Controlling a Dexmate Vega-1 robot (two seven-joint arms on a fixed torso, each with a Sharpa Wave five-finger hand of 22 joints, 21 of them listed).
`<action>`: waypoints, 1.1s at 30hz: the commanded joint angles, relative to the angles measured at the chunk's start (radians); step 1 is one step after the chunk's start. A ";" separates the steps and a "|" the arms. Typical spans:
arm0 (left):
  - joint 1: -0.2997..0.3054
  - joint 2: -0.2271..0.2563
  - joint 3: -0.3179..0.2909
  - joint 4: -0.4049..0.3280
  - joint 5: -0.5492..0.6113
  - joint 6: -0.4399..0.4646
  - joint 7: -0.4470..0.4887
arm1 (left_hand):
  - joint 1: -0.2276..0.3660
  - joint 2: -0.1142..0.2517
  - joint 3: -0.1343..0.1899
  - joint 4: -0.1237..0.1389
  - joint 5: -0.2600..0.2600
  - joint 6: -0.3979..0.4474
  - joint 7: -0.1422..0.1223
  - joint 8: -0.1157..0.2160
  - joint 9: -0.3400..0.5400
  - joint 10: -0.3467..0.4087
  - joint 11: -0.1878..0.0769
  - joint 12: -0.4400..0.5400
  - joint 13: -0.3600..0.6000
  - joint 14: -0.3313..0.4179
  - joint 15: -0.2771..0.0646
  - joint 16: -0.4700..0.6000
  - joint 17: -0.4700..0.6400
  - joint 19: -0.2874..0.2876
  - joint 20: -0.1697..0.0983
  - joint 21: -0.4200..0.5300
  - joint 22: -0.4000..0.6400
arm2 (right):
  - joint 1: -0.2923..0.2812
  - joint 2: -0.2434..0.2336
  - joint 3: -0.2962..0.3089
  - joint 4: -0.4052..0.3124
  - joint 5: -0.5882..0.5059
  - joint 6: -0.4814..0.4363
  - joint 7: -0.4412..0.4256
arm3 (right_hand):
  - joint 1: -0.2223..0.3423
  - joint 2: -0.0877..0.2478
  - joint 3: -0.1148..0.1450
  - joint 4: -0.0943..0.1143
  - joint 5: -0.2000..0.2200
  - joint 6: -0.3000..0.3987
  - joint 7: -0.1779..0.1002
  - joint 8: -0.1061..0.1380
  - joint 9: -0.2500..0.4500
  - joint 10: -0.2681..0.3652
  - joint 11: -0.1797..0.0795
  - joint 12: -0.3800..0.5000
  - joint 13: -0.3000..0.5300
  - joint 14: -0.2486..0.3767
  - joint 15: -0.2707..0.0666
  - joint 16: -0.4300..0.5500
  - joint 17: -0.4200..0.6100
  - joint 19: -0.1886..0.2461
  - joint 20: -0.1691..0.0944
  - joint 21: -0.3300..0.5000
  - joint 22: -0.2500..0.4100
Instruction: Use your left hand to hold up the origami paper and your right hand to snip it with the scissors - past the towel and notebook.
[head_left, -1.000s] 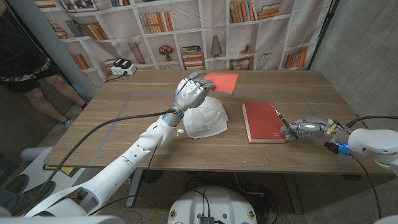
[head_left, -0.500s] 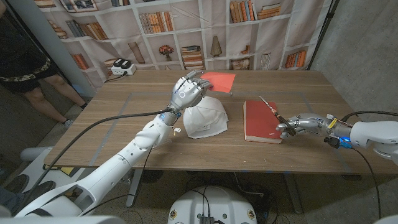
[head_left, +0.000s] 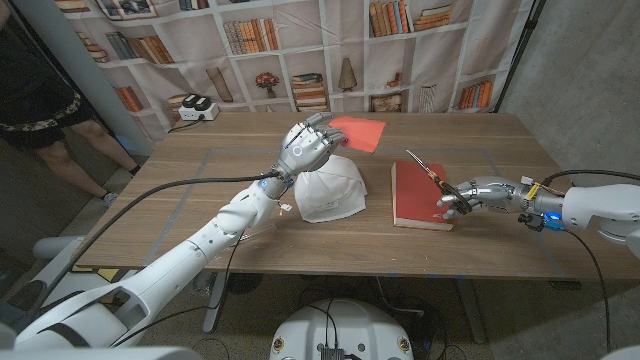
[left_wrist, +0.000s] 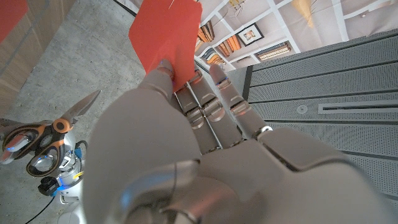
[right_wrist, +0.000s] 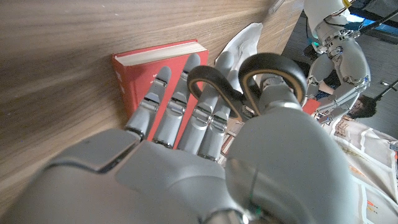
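In the head view we see the left hand (head_left: 306, 146) raised above the middle of the wooden desk (head_left: 200, 215), slightly above the frame's centre, pinching a sheet of red origami paper (head_left: 358, 133) that juts out to the right of its fingers, clear of the desk surface. The left wrist view shows the same sheet gripped between the thumb and the fingers (left_wrist: 211, 102) at its edge. Just below that hand in the frame lies the white towel (head_left: 330, 192), bunched in a mound on the desk, and to its right the red notebook (head_left: 418, 194) lies flat and closed. Over the notebook's right part we see the right hand (head_left: 472, 192) holding the scissors (head_left: 428, 172), the blades pointing toward the upper left of the frame, at the paper but well apart from it. In the right wrist view the fingers pass through the dark handle loops; we cannot tell how far the blades are parted. At the far left edge of the head view a person (head_left: 45, 90) in dark clothing stands beside the desk.
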 joint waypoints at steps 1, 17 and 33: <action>-0.040 0.014 0.049 0.021 -0.006 -0.021 0.000 | -0.002 -0.002 0.009 -0.002 0.005 0.005 0.002 0.005 0.001 0.001 -0.003 0.004 0.001 -0.005 -0.003 0.005 0.004 -0.005 -0.122 0.005 0.002 | 0.031 -0.017 -0.011 0.022 0.049 0.035 0.070 | 0.049 0.068 0.054 -0.003 0.003 0.032 -0.027 0.003 -0.002 0.071 -0.065 0.011 0.002 0.058 -0.118 0.001 0.002 0.004 -0.002 -0.001 0.004; -0.042 0.004 0.047 0.033 0.002 -0.022 0.000 | -0.004 -0.003 0.013 -0.002 0.005 0.003 0.003 0.005 0.001 0.001 -0.003 0.004 0.001 -0.005 -0.004 0.006 0.004 -0.008 -0.121 0.006 0.002 | 0.114 -0.070 -0.091 0.051 0.089 0.066 0.103 | 0.107 0.073 0.027 -0.011 -0.004 0.014 -0.015 -0.031 -0.021 0.055 -0.056 0.024 0.029 0.142 -0.136 0.082 0.071 -0.002 -0.034 0.000 0.010; -0.037 0.009 0.047 0.010 0.008 0.005 0.000 | -0.005 -0.004 0.018 -0.002 0.005 0.002 0.003 0.005 0.001 0.001 -0.003 0.003 0.002 -0.006 -0.004 0.006 0.004 -0.008 -0.122 0.008 0.002 | 0.155 -0.074 -0.174 0.096 0.103 0.134 0.088 | -0.082 -0.016 -0.099 0.076 -0.020 0.088 -0.027 -0.021 -0.047 0.129 -0.058 0.082 0.088 0.149 -0.115 0.089 0.086 0.014 -0.017 0.007 0.011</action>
